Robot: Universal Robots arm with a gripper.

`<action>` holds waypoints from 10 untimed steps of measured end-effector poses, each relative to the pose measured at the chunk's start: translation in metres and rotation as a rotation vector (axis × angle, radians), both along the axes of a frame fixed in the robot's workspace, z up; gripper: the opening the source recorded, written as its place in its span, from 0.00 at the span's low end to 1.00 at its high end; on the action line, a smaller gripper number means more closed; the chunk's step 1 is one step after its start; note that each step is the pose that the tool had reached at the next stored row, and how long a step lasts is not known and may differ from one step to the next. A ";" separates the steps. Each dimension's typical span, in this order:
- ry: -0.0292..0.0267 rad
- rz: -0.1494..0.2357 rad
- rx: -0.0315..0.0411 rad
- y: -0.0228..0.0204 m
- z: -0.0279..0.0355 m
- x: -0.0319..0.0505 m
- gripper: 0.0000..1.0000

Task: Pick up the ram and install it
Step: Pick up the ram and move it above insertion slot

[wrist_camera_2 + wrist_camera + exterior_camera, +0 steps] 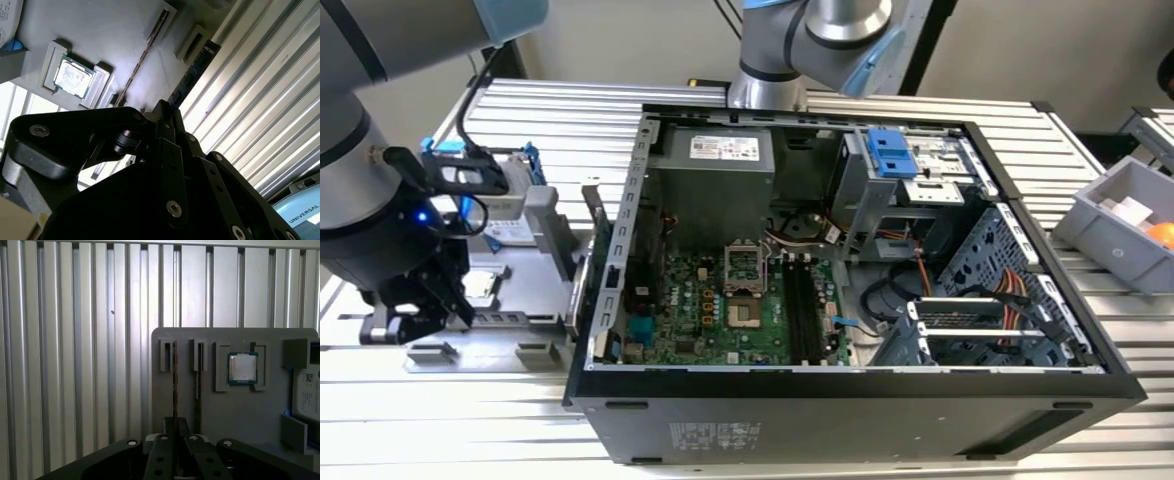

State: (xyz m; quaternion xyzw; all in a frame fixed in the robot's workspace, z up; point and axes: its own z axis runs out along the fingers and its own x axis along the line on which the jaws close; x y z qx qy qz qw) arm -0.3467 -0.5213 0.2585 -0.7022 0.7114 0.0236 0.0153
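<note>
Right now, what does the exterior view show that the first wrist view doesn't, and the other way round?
Exterior view: the open computer case, its green motherboard and a grey bin. First wrist view: the ram held on edge in the gripper, close up. Both: the end effector, the grey tray, the ribbed metal table and the white-labelled hard drive.

The ram (175,380) is held above the tray (225,415), second stick (198,375) between it and processor (243,367)
</note>
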 end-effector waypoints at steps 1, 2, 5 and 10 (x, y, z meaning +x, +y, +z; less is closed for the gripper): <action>-0.0001 0.000 0.0001 0.0000 0.0006 0.0000 0.00; -0.0001 0.000 0.0001 0.0000 0.0012 0.0000 0.00; -0.0001 0.000 0.0001 0.0000 0.0028 0.0000 0.00; -0.0001 0.000 0.0001 0.0000 0.0047 0.0000 0.00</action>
